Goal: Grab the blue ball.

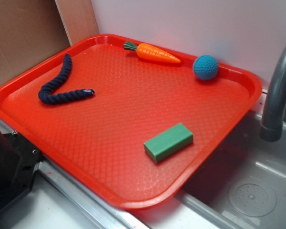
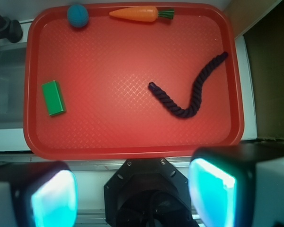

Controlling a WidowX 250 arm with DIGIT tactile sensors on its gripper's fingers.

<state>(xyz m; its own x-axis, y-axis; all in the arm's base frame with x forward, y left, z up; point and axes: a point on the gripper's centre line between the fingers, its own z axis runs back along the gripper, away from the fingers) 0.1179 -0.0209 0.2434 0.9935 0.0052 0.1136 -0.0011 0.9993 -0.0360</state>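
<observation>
Teal and knitted, the blue ball (image 1: 205, 67) sits in a far corner of the red tray (image 1: 109, 157), just beside the tip of the toy carrot (image 1: 152, 52). The gripper (image 2: 132, 194) hangs over the tray's near edge, jaws spread wide and empty, well apart from the ball, the navy rope (image 1: 59, 86) and the green block (image 1: 168, 141).

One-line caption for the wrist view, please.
Open gripper above red tray holding blue ball, carrot, navy rope, green block.
</observation>
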